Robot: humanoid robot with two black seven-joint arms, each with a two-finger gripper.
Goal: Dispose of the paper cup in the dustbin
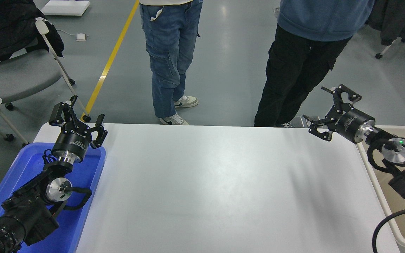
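Observation:
No paper cup shows anywhere in the head view. The beige dustbin [397,230] stands off the table's right edge, mostly covered by my right arm. My right gripper [318,105] is open and empty, raised over the table's far right corner, left of the dustbin. My left gripper [77,114] is open and empty, parked over the far end of the blue tray at the lower left.
A bright blue shallow tray [86,175] lies along the table's [209,189] left edge under my left arm. Two people stand at the far side, one in jeans [169,59], one in black trousers [294,73] close to the right gripper. A grey chair [16,75] stands far left.

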